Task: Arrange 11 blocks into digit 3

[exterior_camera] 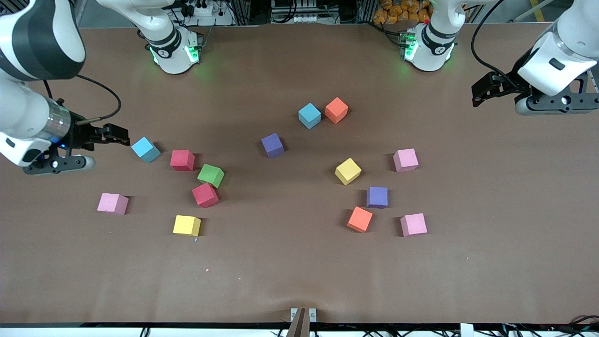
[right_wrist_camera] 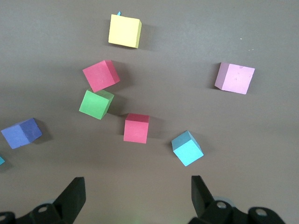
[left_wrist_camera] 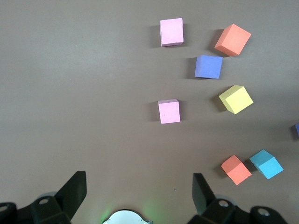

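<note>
From the front, fourteen loose foam blocks [exterior_camera: 273, 144] lie scattered on the brown surface [exterior_camera: 290, 271], no digit begun; the right gripper [exterior_camera: 119, 135] hangs at its end of the surface just beside a light blue block [exterior_camera: 145, 150], and the left gripper [exterior_camera: 484, 91] hangs at its own end, well apart from any. In the left wrist view the jaws are spread and empty, a pink block [left_wrist_camera: 168, 111] nearest ahead. In the right wrist view the jaws are likewise spread, the light blue block lying just ahead, so the right arm looks better placed to start.

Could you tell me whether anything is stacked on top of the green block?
Nothing sits on the green block; its top face is bare. A red block touches its nearer corner. Its underside is hidden.
</note>
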Tool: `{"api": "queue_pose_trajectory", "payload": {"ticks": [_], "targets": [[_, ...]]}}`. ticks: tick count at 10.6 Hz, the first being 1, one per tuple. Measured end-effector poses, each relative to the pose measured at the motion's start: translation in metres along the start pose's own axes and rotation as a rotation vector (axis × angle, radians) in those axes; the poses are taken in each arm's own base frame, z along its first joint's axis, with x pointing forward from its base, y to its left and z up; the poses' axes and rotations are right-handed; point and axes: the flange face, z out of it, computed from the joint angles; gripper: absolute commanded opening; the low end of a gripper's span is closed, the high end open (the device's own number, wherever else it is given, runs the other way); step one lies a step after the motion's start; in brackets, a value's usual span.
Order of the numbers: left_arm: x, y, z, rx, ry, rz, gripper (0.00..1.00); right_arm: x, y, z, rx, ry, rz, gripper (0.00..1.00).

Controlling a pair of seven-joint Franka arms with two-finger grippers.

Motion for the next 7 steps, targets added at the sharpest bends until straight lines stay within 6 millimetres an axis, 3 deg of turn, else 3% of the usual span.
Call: {"api": "queue_pose_trajectory", "payload": {"ticks": [3, 7], "targets": [[0.003, -0.002, 0.003, 0.000, -0.006, -0.005, 1.00, 0.014, -0.030, 0.015, -0.007, 0.010, -0.050, 1.00], [0.006, -0.006, 0.006, 0.000, -0.013, -0.012, 1.00, 0.043, -0.090, 0.066, -0.020, -0.001, -0.144, 1.00]]}}
